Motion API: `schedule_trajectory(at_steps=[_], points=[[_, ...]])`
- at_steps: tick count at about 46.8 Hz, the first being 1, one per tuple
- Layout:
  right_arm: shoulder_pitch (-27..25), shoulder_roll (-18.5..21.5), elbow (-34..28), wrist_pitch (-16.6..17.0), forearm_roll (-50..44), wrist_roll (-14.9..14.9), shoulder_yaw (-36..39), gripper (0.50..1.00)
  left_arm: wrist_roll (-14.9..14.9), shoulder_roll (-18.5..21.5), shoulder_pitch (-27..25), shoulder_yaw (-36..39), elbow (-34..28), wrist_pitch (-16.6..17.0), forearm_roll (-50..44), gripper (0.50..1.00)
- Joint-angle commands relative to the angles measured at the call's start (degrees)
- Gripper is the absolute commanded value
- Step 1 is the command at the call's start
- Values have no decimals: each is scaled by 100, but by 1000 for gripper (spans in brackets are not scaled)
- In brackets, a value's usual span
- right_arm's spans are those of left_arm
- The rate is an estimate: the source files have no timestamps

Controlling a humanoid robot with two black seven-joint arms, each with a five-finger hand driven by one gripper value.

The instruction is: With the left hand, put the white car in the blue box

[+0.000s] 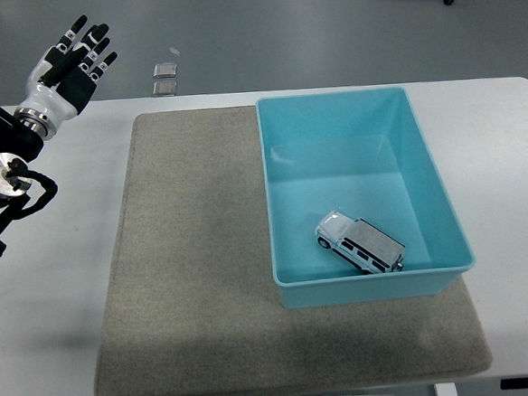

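I read the white car (359, 243) as already delivered: it sits on its wheels inside the blue box (371, 283), close to the near wall. My left robot hand (69, 65) hangs empty over the bench's (62, 294) far left corner, fingers spread. The risk I see is a careless sweep back across the grey mat (196, 257) clipping the box rim and shoving it.

one car (360, 242), one box (425, 164), one mat (196, 257), one hand (66, 67).

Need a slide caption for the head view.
White car lies inside the blue box; empty left hand raised at far left.
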Motion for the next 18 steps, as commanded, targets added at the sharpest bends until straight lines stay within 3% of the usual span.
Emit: schedule_trajectory(at_steps=[1, 18], points=[[1, 0, 77, 61, 1, 0, 4, 936, 0, 0, -10, 0, 7, -8, 0, 999], [1, 0, 51, 44, -25, -26, -23, 936, 0, 0, -19, -71, 7, -61, 0, 999]])
